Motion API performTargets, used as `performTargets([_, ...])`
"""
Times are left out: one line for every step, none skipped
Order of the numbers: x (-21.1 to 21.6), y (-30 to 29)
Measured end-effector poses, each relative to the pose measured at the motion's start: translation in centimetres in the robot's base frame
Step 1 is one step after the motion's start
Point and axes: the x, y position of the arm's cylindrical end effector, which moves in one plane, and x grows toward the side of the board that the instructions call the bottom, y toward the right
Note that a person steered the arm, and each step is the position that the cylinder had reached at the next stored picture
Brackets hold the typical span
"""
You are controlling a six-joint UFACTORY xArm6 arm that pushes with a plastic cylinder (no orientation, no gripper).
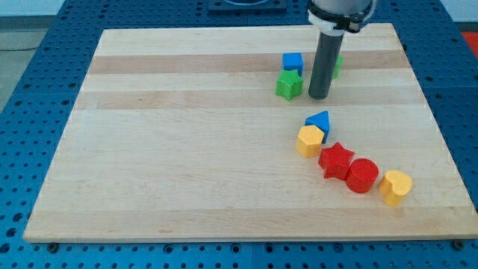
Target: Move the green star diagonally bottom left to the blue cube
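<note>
The green star (288,85) lies near the view's top, just below and slightly left of the blue cube (293,63), touching or nearly touching it. My tip (319,96) stands just to the right of the green star, a small gap apart. The rod rises up to the arm at the view's top. A second green block (337,66) is mostly hidden behind the rod.
A blue triangular block (319,120) and a yellow hexagon-like block (309,140) sit together right of centre. A red star (336,160), a red cylinder (362,175) and a yellow heart (396,186) trail toward the view's bottom right. The wooden board (187,149) ends at blue perforated table.
</note>
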Motion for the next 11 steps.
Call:
performTargets([-0.8, -1.7])
performTargets([-0.8, -5.3])
performTargets([-0.7, -7.1])
performTargets([1.1, -7.2])
performTargets([1.9, -9.3])
performTargets([1.9, -12.5])
performTargets([1.9, -14.2])
performTargets([1.5, -15.3])
performTargets([0.8, -15.3])
performTargets([-0.2, -15.3])
performTargets([-1.6, -15.3])
